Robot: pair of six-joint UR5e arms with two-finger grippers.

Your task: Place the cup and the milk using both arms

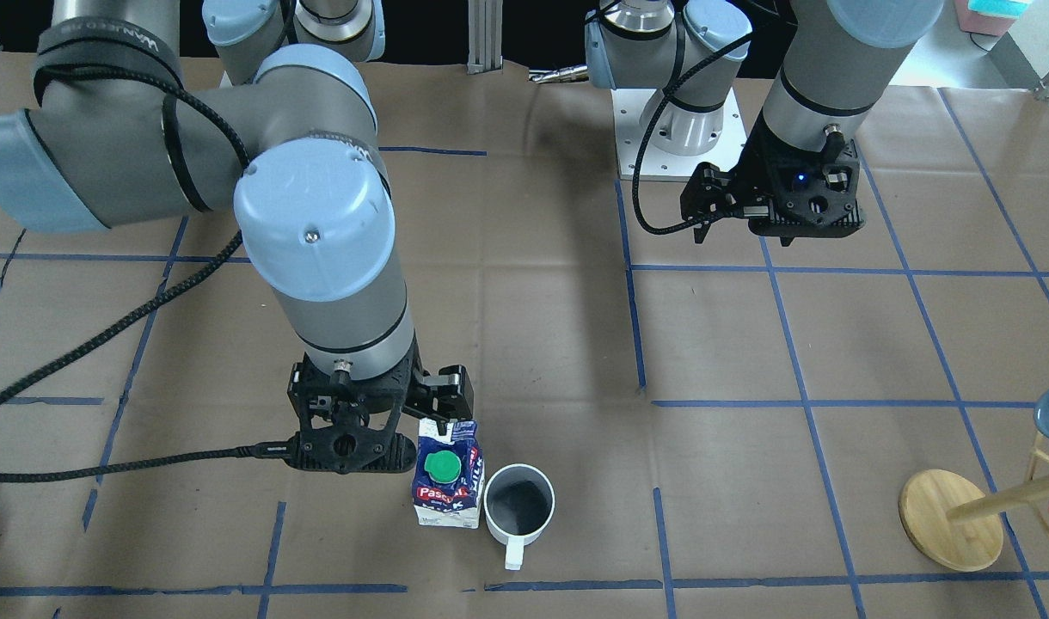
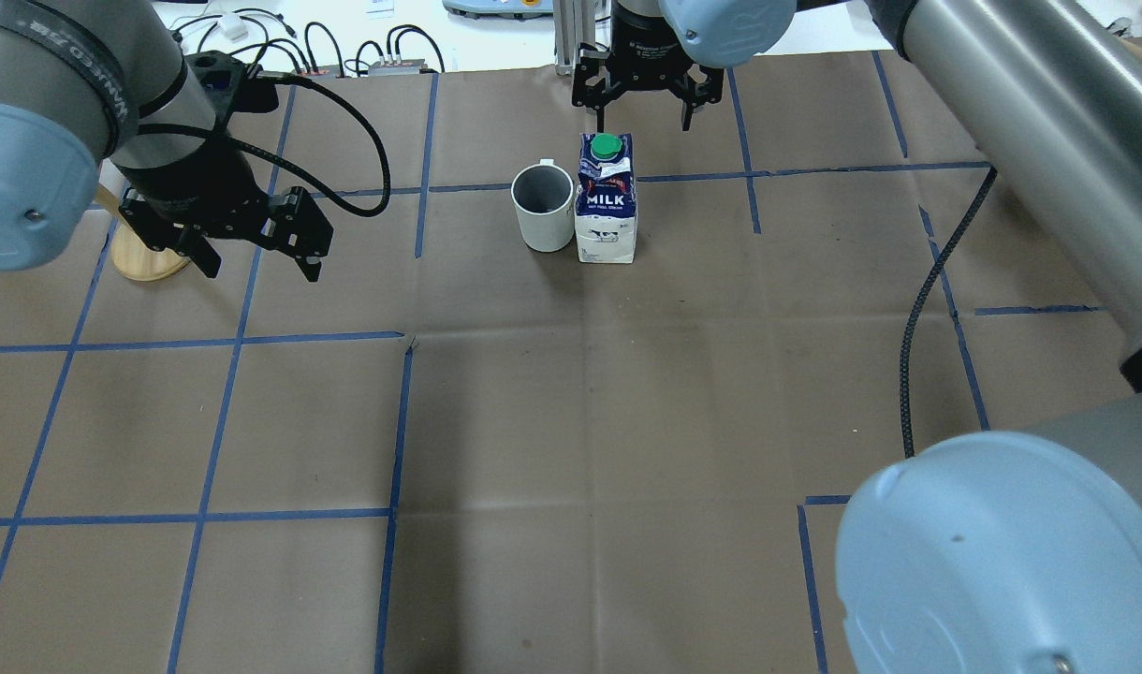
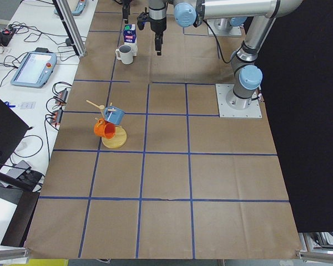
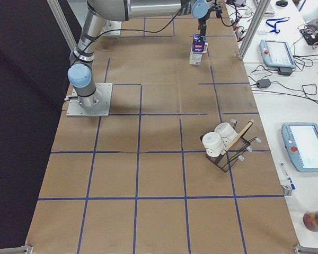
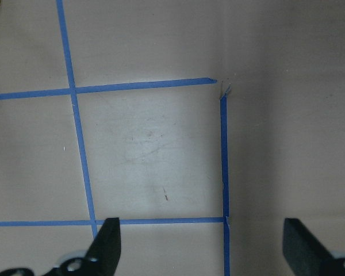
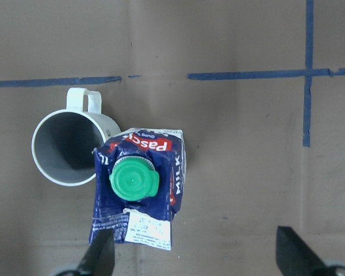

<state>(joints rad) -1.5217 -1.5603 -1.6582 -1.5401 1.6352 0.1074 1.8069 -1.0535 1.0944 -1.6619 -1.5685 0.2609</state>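
Milk [image 2: 607, 201] blue-white, green cap [image 2: 607, 145], label [image 6: 148, 144] seemingly red; cup [image 2: 543, 208] white, grey inside.

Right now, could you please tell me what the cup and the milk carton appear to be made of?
The cup: likely glazed ceramic, smooth white wall, thick rim. The milk carton: printed coated paperboard, creased gable top; its green cap looks plastic.
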